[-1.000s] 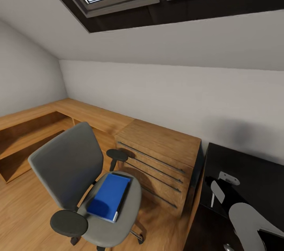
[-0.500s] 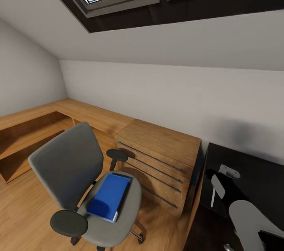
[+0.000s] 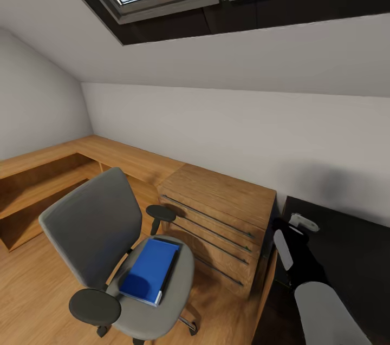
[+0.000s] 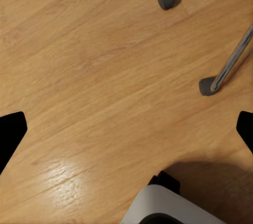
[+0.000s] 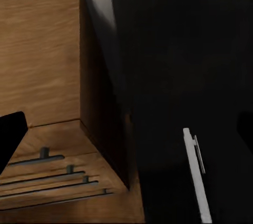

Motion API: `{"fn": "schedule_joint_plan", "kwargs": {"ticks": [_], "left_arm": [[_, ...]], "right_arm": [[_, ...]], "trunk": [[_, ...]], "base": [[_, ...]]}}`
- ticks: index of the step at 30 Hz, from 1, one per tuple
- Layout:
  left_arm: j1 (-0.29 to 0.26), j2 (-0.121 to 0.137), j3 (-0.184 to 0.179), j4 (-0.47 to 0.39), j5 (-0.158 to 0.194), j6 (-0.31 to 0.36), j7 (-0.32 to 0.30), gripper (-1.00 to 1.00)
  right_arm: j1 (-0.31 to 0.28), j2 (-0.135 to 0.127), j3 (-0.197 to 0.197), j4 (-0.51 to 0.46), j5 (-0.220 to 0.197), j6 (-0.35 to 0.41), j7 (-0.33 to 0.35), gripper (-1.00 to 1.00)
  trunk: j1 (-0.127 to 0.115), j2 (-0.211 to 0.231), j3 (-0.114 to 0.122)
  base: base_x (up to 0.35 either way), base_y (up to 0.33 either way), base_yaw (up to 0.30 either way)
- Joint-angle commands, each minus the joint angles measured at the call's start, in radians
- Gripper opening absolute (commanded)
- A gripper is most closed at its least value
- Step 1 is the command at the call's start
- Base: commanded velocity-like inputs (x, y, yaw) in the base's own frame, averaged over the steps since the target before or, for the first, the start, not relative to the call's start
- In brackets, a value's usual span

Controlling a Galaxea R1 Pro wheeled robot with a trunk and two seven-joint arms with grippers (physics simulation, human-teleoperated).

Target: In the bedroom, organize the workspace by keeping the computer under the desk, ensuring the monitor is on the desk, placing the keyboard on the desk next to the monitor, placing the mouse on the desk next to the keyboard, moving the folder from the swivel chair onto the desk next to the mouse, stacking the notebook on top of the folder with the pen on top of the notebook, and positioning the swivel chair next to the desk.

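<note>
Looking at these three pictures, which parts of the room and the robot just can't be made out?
- Swivel chair: in the head view the seat hides most of its base.
- Folder: its contents, as it lies closed on the seat.
- Desk: cut off by the head view's right edge, and the right arm covers part of it.
- Pen: the right wrist view's lower edge cuts it.
- Left tool: fingertips barely enter at the edges of the left wrist view.
</note>
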Motion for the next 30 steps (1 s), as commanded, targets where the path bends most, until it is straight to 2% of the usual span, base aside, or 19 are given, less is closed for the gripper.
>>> {"fn": "schedule_joint_plan", "kwargs": {"ticks": [1,3,7,11,12,14,30], "left_arm": [[0.000,0.000,-0.002,-0.002,0.011,-0.003,0.001,1.00],[0.000,0.001,-0.002,-0.002,0.011,-0.004,0.001,1.00],[0.000,0.001,-0.002,-0.002,0.011,-0.004,0.001,1.00],[0.000,0.001,-0.002,-0.002,0.011,-0.005,0.001,1.00],[0.000,0.001,-0.002,-0.002,0.011,-0.005,0.001,1.00],[0.000,0.001,-0.002,-0.002,0.011,-0.005,0.001,1.00],[0.000,0.000,-0.002,-0.002,0.011,-0.005,0.001,1.00]], "right_arm": [[0.003,0.014,0.000,-0.013,-0.006,0.008,-0.017,1.00],[0.011,0.070,0.020,-0.039,0.011,0.021,-0.081,1.00],[0.014,0.097,0.052,-0.043,0.028,0.022,-0.109,1.00],[0.015,0.106,0.073,-0.034,0.034,0.021,-0.118,1.00],[0.016,0.111,0.097,-0.006,0.038,0.018,-0.122,1.00],[0.016,0.113,0.110,0.002,0.038,0.018,-0.123,1.00],[0.016,0.115,0.201,0.068,0.037,-0.045,-0.125,1.00]], "trunk": [[0.000,-0.001,-0.001],[0.000,-0.001,-0.001],[0.000,-0.001,-0.001],[0.000,-0.001,-0.001],[0.000,-0.001,-0.001],[0.000,-0.001,-0.001],[0.000,-0.001,-0.006]], "base": [[0.000,0.000,0.000],[0.000,0.000,0.049],[0.000,0.000,0.183],[0.000,0.000,0.245],[0.000,0.000,0.275],[0.000,0.000,0.277],[0.000,0.000,0.277]]}}
